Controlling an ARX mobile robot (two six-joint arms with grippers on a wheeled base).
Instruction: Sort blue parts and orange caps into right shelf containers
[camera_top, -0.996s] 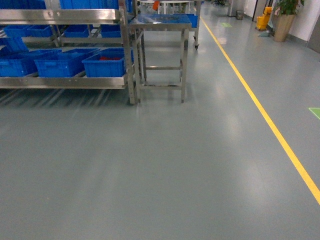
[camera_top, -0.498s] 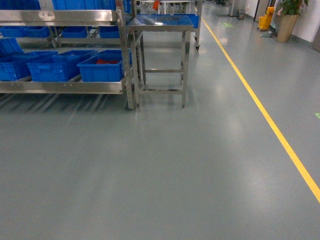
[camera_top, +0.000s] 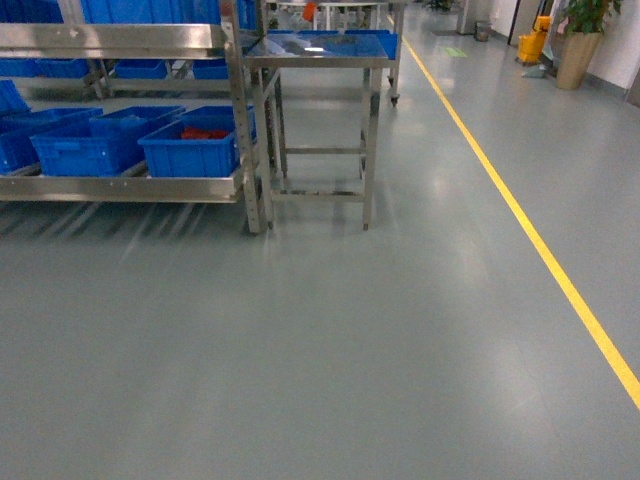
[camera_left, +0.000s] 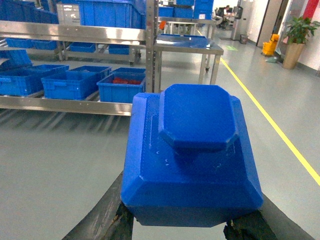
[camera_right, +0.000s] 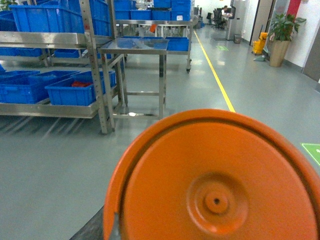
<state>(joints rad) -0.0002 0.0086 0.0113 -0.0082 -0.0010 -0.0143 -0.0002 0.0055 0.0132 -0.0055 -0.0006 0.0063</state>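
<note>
A chunky blue part (camera_left: 192, 155) with a raised octagonal top fills the left wrist view, and my left gripper (camera_left: 179, 224) is shut on it, a dark finger (camera_left: 107, 220) pressed on each side. An orange cap (camera_right: 215, 185), round with a centre boss, fills the right wrist view. My right gripper (camera_right: 210, 236) holds it, with only a sliver of one finger (camera_right: 92, 231) showing. Blue crates (camera_top: 190, 150) sit on the low shelf at the far left, and the nearest holds orange-red pieces (camera_top: 203, 132). Neither gripper shows in the head view.
A steel rack (camera_top: 120, 188) carries the crates, with more blue crates (camera_top: 150, 10) on its upper level. A steel table (camera_top: 362, 150) stands beside it. A yellow floor line (camera_top: 540, 250) runs along the right. A potted plant (camera_top: 575, 55) stands far right.
The head view has advanced over the floor: rack, crates and table sit lower and closer, and the rack has slid leftward in the frame.
</note>
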